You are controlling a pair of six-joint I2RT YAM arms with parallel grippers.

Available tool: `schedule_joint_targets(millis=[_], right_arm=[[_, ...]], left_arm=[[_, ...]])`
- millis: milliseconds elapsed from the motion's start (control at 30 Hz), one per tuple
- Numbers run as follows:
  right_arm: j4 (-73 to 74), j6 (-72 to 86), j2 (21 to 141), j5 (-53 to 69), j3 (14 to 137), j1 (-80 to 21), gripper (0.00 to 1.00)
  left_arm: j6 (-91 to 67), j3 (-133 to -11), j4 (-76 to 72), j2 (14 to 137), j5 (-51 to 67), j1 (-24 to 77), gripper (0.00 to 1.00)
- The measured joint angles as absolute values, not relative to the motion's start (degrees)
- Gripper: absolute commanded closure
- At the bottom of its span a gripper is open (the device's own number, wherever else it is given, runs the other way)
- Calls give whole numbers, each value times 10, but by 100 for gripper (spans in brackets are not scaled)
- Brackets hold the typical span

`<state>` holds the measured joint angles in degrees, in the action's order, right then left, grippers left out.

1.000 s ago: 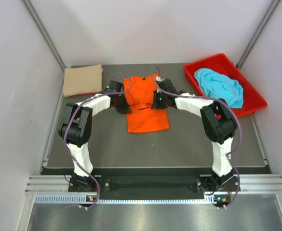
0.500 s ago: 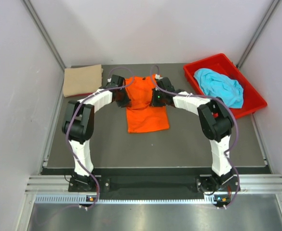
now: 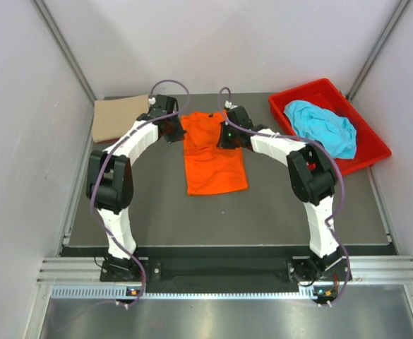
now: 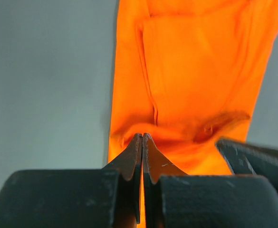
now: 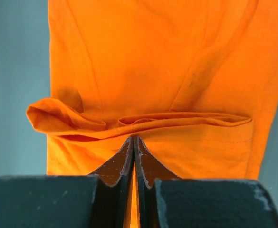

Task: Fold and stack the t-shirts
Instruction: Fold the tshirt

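Observation:
The bright orange t-shirt (image 3: pixel 213 166) lies lengthwise in the middle of the dark table, its sides folded in. My left gripper (image 3: pixel 176 131) is shut and empty above its far left edge, and my right gripper (image 3: pixel 222 138) is shut and empty over its far right part. In the left wrist view the shut gripper (image 4: pixel 142 135) is empty above orange cloth (image 4: pixel 191 61). In the right wrist view the gripper (image 5: pixel 134 138) hovers empty over a raised fold of the orange shirt (image 5: pixel 153 57). A folded tan t-shirt (image 3: pixel 120 117) rests at the far left. The turquoise t-shirt (image 3: pixel 324 127) lies crumpled in the bin.
A red plastic bin (image 3: pixel 315 93) stands at the far right of the table. White walls close in the table on the left, right and back. Both arms arch inward over the table (image 3: pixel 262 212) toward its far half.
Both grippers have moved toward the far side of the table, shut and empty, and the orange shirt's far end reaches no farther than before.

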<state>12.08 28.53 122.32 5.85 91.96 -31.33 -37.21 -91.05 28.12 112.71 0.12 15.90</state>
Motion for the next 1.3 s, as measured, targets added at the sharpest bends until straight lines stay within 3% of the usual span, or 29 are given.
schedule_joint_targets(millis=[267,500,867,1133,1233,1300], right_arm=[[134,286,1212,59,907,-313,96],[131,288,1193,66,883,-314,96],[133,291,1231,71,922,-309,97],[137,290,1254,31,943,-288,98],[137,289,1254,25,942,-283,94],[140,286,1252,23,942,-281,86]], left_arm=[[-381,-793,258,1066,47,187,100],[-388,-779,248,1070,58,209,100],[-377,-875,262,1196,9,202,100],[-373,-917,267,1211,-22,182,100],[-372,-922,275,1217,-27,176,99],[-366,-924,287,1218,-26,174,92]])
